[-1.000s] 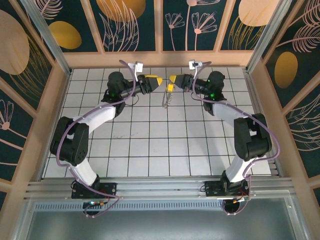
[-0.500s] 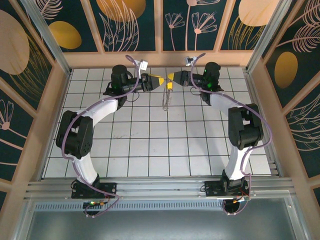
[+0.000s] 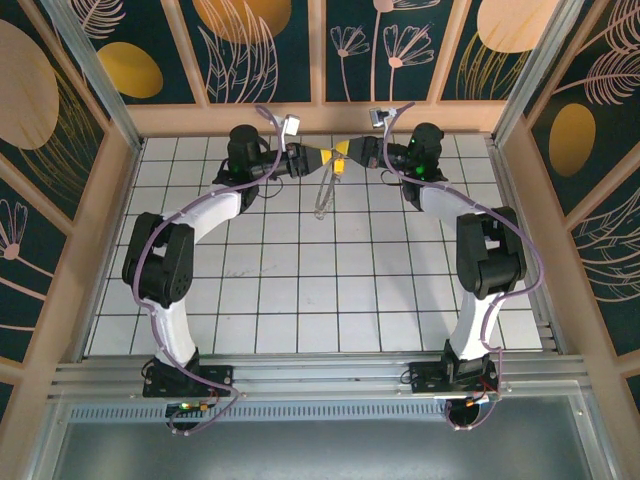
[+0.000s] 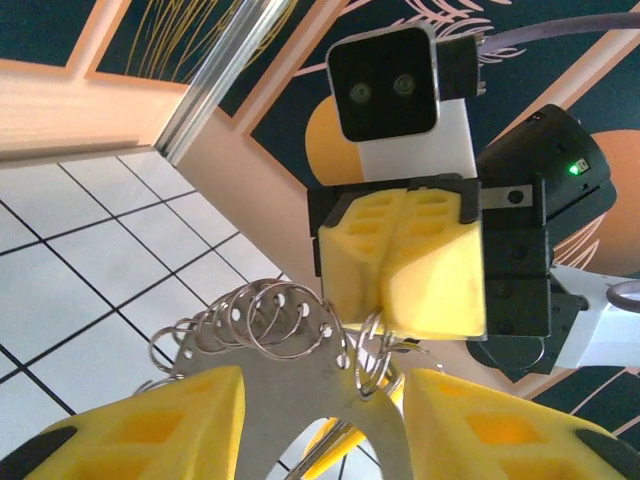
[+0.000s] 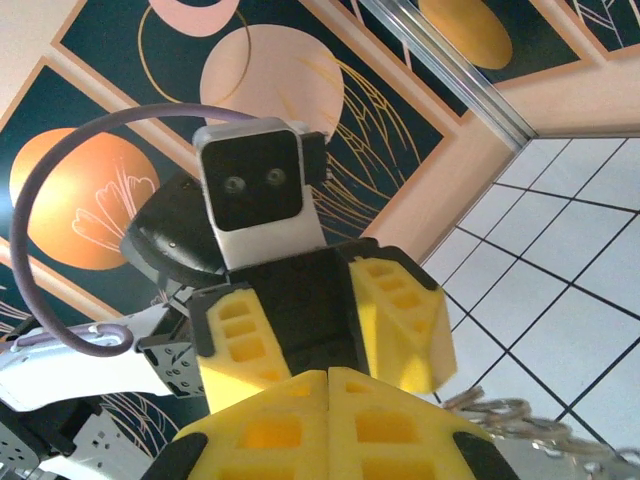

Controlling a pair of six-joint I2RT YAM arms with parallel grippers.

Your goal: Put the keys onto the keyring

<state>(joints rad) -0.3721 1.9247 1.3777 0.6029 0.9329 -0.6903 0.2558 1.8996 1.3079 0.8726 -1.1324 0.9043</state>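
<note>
- Top external view: the left hand (image 3: 325, 157) and the right hand (image 3: 345, 151) face each other nearly tip to tip above the far part of the tabletop (image 3: 300, 290).
- The keyring (image 3: 322, 195) hangs just below both hands and looks clear of the tabletop. The key (image 3: 340, 167), with its yellow-orange head, sits right under the right hand's fingertips, at the top of the loop.
- The right hand's fingers are pressed together. They appear to pinch the keyring's upper rim, since nothing else holds it up.
- The left hand's fingers are spread. In the left wrist view the keyring's beaded rim lies between them, ungripped.
- As a judgement of progress, key and keyring are together at the hands. Whether the key is already threaded on cannot be told, so threading it may be what is left.
</note>
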